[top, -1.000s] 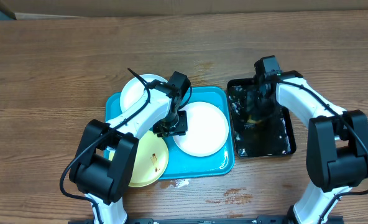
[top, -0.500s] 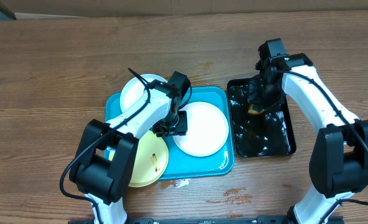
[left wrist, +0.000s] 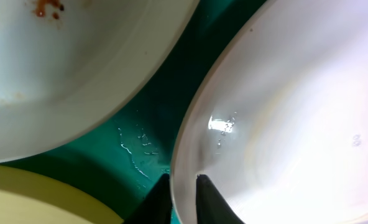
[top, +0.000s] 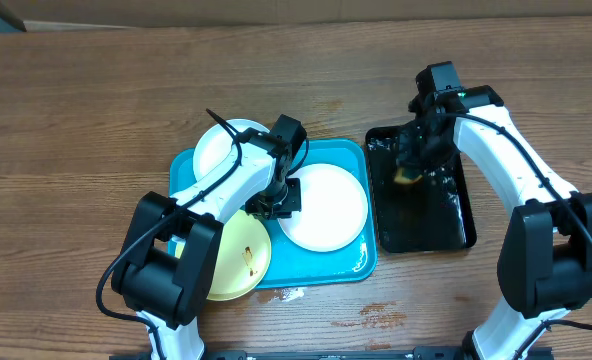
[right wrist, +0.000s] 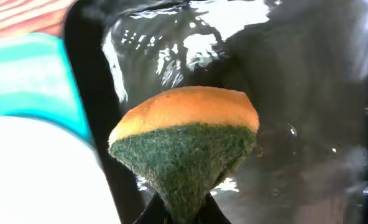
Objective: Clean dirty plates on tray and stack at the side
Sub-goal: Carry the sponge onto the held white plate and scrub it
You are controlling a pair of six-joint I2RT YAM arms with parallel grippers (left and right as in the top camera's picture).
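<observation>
Overhead, we see the turquoise tray (top: 326,272) mid-table carrying three plates. The yellow plate (top: 234,262) and the rear white plate (top: 219,150) are partly hidden by the left arm. Our left gripper (left wrist: 184,200) pinches the rim of the central white plate (left wrist: 283,124). Our right gripper (right wrist: 181,214), mostly cropped, squeezes a sponge (right wrist: 184,134) over the black tray (top: 446,225) — contact unclear.

Turquoise-blue tray (top: 341,152). Far white plate (top: 221,150) at 11 o'clock, dotted with reddish-brown specks (left wrist: 47,7); centre white plate (top: 326,205) plain; pale yellow plate (top: 231,272) at 8 o'clock, marked with one dark smudge (top: 248,255). Glossy small black tray (top: 446,225) at 3 o'clock. Sponge (right wrist: 184,134): orange over dark green. Brown wood-grain bench (top: 76,120). White arms (top: 226,185) with black joints.
</observation>
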